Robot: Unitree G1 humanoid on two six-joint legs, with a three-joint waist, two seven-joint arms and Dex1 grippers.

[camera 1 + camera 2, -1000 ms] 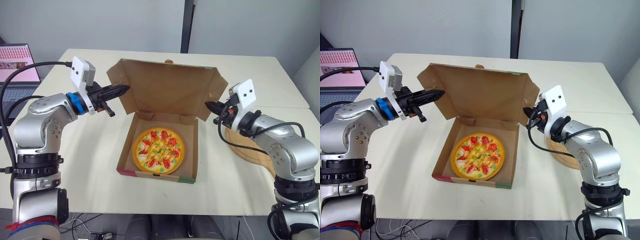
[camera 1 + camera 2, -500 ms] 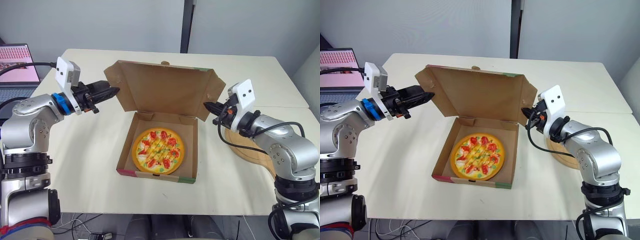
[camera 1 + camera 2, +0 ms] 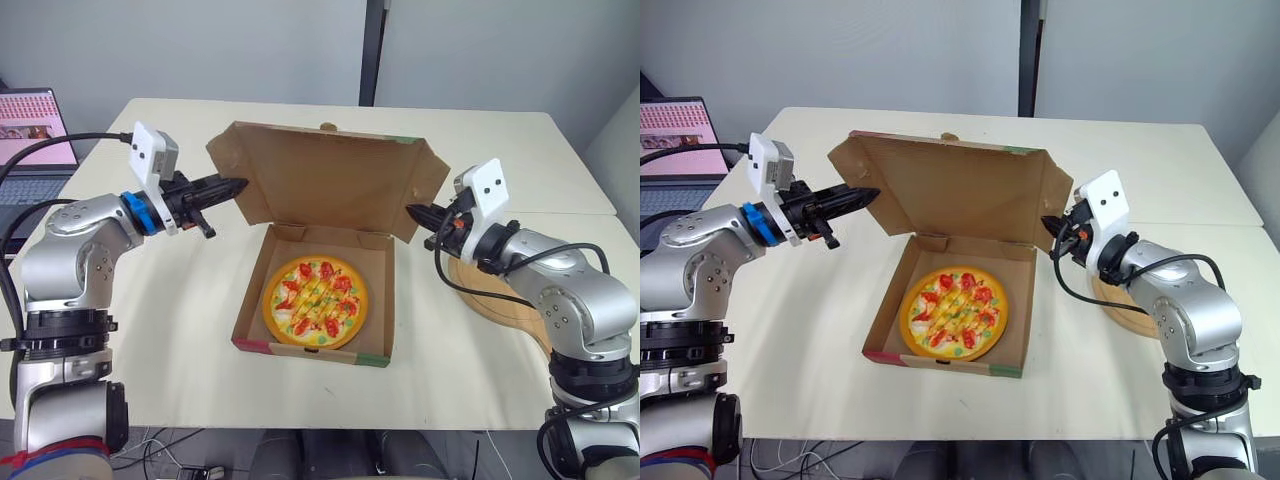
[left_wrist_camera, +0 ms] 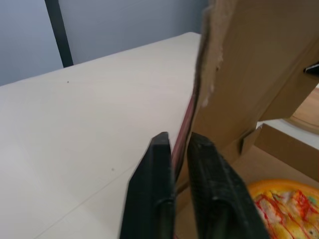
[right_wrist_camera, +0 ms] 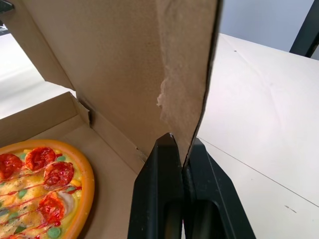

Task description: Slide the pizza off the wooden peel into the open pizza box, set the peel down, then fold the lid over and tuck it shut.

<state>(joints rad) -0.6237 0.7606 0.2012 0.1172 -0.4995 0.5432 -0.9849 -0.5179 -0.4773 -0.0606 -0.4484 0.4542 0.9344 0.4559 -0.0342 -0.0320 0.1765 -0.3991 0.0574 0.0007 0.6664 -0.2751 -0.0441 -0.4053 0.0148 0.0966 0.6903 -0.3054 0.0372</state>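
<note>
The left gripper [image 4: 179,143] was just closing its jaws on the lower edge of the left side flap [image 4: 234,74], the cardboard running down between the two black fingers. The right gripper [image 5: 183,143] had already closed on its side, its jaws pinched tight on the torn-looking edge of the right side flap [image 5: 185,59]. Between the two arms, the lid [image 3: 330,180] stood raised and leaned a little forward over the tray of the pizza box [image 3: 310,349], hinged along the back wall.

The pizza [image 3: 316,301] lay flat inside the tray, about midway between its side walls and clear of the lid. The wooden peel [image 3: 505,300] rested on the bench [image 3: 180,320] to the right of the box, partly hidden behind the right forearm and held by neither arm. A laptop [image 3: 30,125] sat at the far left edge.

By that layout, the sliding and the setting down looked done, and the step in hand was folding the lid over. The next move would call for both arms to bring the lid forward and down together, evenly, so it did not twist on its hinge. The side flaps would need steering inside the tray walls, and the front edge tucking in behind the front wall, without pressing on the pizza.
</note>
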